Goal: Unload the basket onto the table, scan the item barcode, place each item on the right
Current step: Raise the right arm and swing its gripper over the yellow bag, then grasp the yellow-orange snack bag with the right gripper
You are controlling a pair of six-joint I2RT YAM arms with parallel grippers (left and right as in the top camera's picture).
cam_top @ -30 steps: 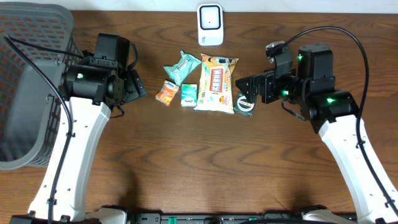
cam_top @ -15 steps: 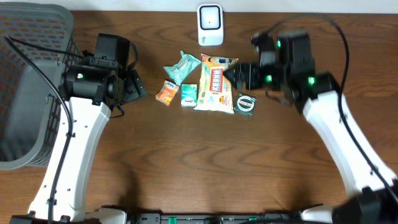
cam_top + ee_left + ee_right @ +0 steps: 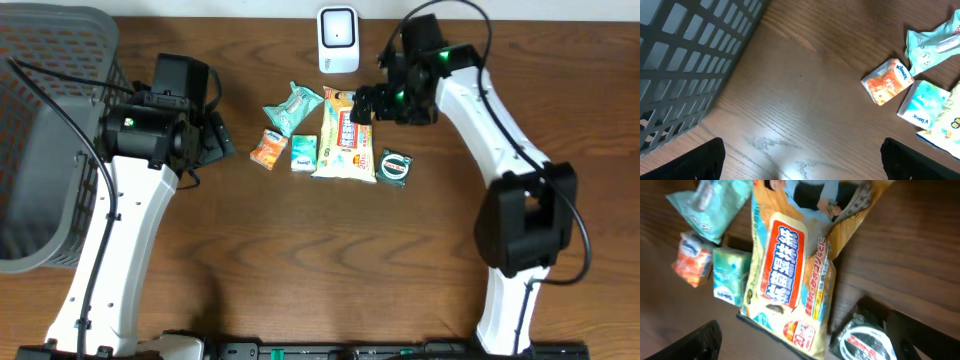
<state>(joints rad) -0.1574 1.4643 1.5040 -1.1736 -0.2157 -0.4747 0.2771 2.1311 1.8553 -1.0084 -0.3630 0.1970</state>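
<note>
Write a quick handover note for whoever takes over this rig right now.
Left gripper: open, empty, between the basket and the items.
Right gripper: open, empty, over the wipes pack.
Orange tissue pack, teal tissue pack, mint pouch and round dark item lie around it, near the scanner.
Done: nothing picked up yet.
Left: grasp an item and show its barcode to the scanner.

Orange tissue pack (image 3: 887, 82), left wrist view: "Kleenex" in white across its face, clear as day. The teal tissue pack (image 3: 924, 102) beside it carries small dark print along one edge, reading "Kleenex". On the right wrist view, the big wipes pack (image 3: 790, 275) shows a red panel of bold white Japanese characters, orange Japanese script running alongside, and a "20" near the bottom. The round dark tin (image 3: 862, 340) has lettering starting "Zam"; the remainder is unclear.
</note>
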